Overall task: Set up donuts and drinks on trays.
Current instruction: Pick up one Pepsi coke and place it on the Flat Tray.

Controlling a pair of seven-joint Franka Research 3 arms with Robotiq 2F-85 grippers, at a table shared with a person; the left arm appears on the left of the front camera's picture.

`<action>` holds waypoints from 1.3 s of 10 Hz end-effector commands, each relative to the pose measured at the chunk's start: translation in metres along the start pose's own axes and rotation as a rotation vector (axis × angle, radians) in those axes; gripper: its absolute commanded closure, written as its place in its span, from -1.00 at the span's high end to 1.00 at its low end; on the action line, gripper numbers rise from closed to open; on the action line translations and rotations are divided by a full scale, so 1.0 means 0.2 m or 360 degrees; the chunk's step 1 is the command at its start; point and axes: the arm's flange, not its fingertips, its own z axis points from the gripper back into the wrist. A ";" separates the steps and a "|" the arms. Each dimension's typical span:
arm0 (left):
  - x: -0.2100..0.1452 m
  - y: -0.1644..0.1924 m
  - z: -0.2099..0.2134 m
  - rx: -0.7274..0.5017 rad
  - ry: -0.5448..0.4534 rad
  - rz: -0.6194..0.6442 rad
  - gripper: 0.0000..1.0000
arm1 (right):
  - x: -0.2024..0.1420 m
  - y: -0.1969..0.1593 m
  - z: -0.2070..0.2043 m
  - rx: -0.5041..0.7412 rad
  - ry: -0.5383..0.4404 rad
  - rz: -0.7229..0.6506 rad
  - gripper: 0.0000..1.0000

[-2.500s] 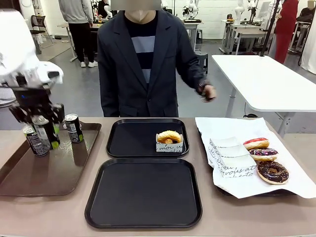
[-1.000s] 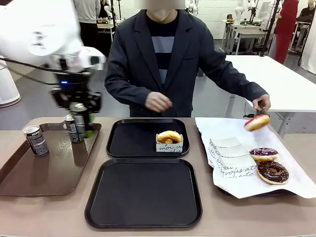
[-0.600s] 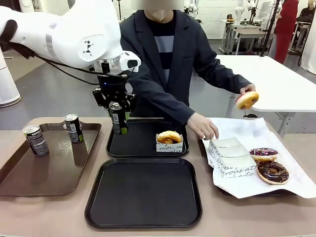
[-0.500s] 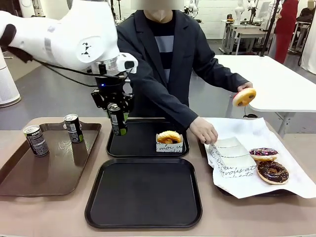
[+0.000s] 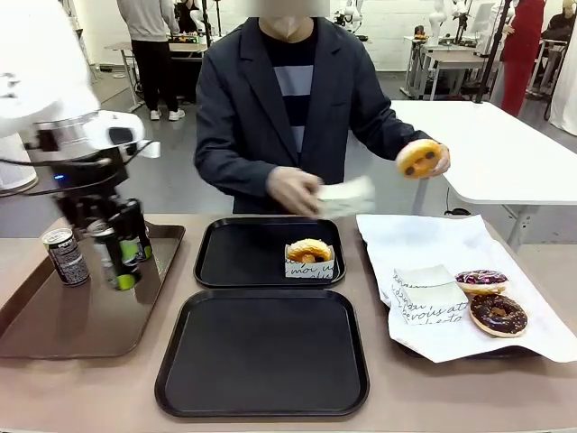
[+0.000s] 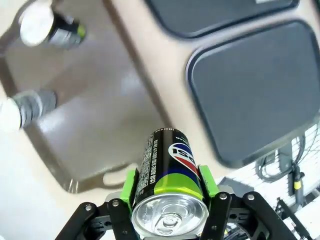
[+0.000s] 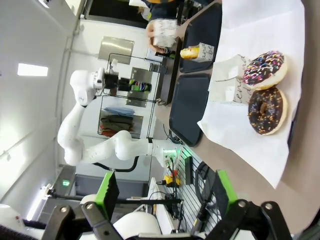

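Front view first: left gripper (image 5: 122, 271) pinches a black can (image 5: 106, 251) at the brown tray (image 5: 54, 325) by the tabletop's left edge. A second can (image 5: 65, 255) stands on that tray. Far black tray (image 5: 239, 257) carries one sleeved donut (image 5: 309, 253); near black tray (image 5: 261, 356) lies just in front. The person's hand (image 5: 439, 161) holds a plain donut (image 5: 417, 158) beyond the far edge, right of centre.

Left wrist view: can clamped between green pads (image 6: 131, 184), silver top toward camera.

Right wrist view: right gripper (image 7: 164, 192) spread wide; two iced donuts (image 7: 264, 67) on white paper (image 7: 235, 135).
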 end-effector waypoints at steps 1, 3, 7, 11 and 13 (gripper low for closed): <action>-0.06 0.02 0.01 0.0050 -0.0070 0.0003 0.17 | 0.00 0.00 0.00 0.0011 -0.0006 0.0010 1.00; -0.09 0.02 0.02 0.0021 -0.0024 0.0008 0.17 | 0.00 0.00 0.00 0.0011 -0.0006 0.0010 1.00; -0.09 0.02 0.02 0.0021 -0.0024 0.0008 0.17 | 0.00 0.00 0.00 0.0011 -0.0006 0.0010 1.00; -0.10 0.02 0.00 0.0030 -0.0019 0.0011 0.17 | 0.00 0.00 0.00 0.0011 -0.0006 0.0010 1.00; 0.10 -0.07 0.00 -0.0001 -0.0066 0.0018 0.17 | 0.00 0.00 0.00 0.0011 -0.0006 0.0010 1.00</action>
